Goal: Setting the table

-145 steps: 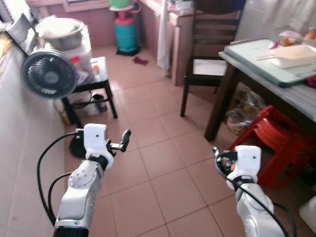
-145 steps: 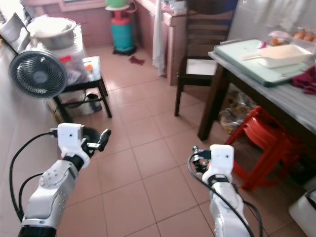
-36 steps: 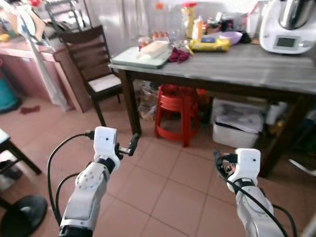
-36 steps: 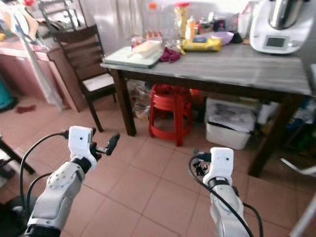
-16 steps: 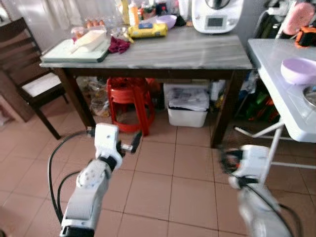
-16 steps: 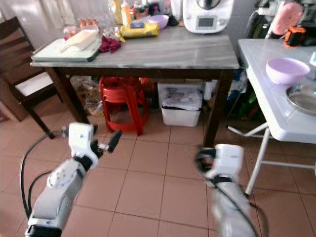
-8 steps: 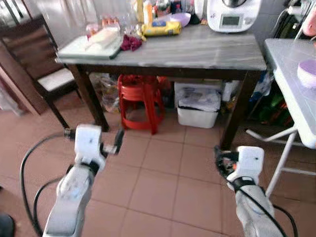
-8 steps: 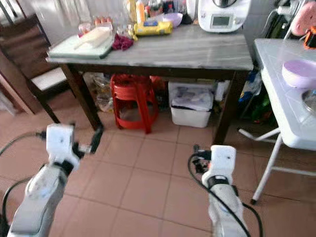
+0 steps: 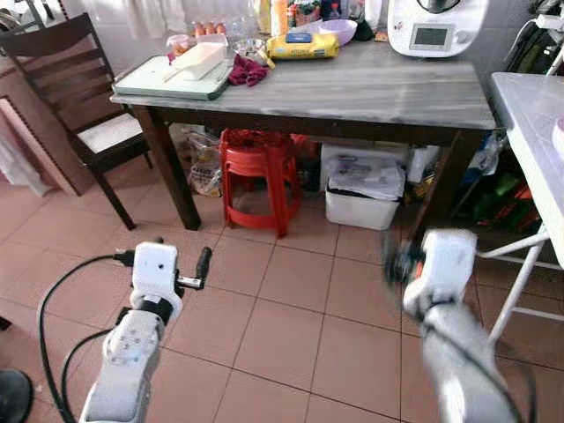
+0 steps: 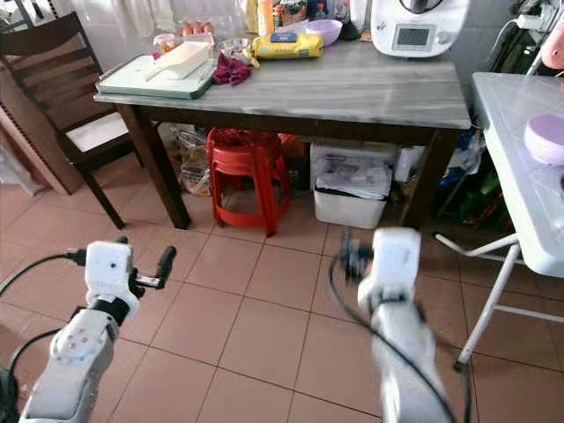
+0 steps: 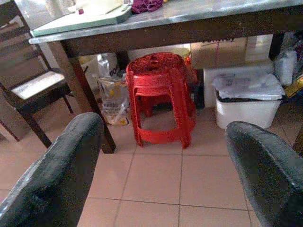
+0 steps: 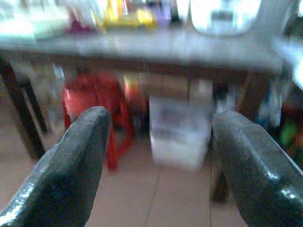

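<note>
We see a dark chair (image 9: 84, 97) far left. Left end effector (image 9: 201, 264) hovers over floor tiles, fingers apart, empty. Ahead is the grey counter (image 9: 370, 88) with a green tray (image 9: 172, 79), red stool (image 9: 260, 172) underneath. Right end effector (image 12: 161, 156) is blurred, fingers apart, empty.

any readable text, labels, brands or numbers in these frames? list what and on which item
None legible.
White kitchen appliance on the grey table: its display panel is too small to read.
Yellow package with a dark label: print too small to read.
Bottles at the back of the table: labels too small and blurred.
</note>
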Available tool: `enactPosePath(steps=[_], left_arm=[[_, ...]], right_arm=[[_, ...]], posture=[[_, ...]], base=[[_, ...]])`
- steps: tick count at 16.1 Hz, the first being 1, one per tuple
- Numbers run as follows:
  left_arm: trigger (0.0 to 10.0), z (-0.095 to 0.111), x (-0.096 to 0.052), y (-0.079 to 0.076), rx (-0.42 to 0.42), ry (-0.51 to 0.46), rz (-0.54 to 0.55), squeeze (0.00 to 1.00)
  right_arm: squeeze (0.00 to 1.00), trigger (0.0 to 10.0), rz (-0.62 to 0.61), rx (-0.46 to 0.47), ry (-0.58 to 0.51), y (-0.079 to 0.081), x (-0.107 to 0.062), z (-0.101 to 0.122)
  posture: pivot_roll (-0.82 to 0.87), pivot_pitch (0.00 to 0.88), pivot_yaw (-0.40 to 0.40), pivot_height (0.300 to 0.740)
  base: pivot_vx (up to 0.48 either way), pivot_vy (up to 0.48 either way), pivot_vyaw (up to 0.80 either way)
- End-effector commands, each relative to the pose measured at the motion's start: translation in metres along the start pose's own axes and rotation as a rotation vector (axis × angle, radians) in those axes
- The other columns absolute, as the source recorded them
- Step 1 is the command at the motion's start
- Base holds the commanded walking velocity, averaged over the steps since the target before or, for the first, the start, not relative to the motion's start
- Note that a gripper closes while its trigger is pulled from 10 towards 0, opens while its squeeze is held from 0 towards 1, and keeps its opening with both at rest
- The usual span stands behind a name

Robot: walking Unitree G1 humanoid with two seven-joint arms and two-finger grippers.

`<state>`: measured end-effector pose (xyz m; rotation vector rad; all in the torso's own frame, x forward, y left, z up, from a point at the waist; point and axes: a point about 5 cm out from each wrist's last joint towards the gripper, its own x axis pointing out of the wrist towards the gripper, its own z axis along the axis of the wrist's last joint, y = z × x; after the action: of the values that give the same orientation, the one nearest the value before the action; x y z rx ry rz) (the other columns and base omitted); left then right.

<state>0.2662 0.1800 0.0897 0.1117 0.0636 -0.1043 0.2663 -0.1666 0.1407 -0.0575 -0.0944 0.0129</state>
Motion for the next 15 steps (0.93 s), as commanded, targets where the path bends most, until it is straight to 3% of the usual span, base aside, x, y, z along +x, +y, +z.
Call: enactPosePath(steps=[1, 7, 12, 15], left_arm=[[10.0, 0.000, 0.002, 0.000, 0.003, -0.003, 0.016, 0.00], [10.0, 0.018, 0.009, -0.003, -0.010, -0.075, 0.029, 0.00], [10.0, 0.018, 0.008, -0.010, -0.022, -0.069, -0.002, 0.00], [10.0, 0.020, 0.010, -0.012, -0.030, -0.069, -0.011, 0.00]], right_arm=[[0.00, 10.0, -0.009, 0.001, 0.002, -0.001, 0.001, 0.004], [0.00, 10.0, 0.011, 0.015, 0.084, 0.008, -0.005, -0.011], [0.00, 10.0, 0.017, 0.056, 0.104, 0.014, -0.009, -0.014], [0.00, 10.0, 0.005, 0.071, 0.128, 0.012, -0.009, -0.018]], posture=[[-0.06, 0.037, 0.042, 0.740], [-0.07, 0.042, 0.041, 0.740], [-0.07, 0.047, 0.041, 0.740], [-0.07, 0.049, 0.043, 0.740]], base=[[0.000, 0.000, 0.00], [0.000, 0.000, 0.00], [0.000, 0.000, 0.00], [0.000, 0.000, -0.78]])
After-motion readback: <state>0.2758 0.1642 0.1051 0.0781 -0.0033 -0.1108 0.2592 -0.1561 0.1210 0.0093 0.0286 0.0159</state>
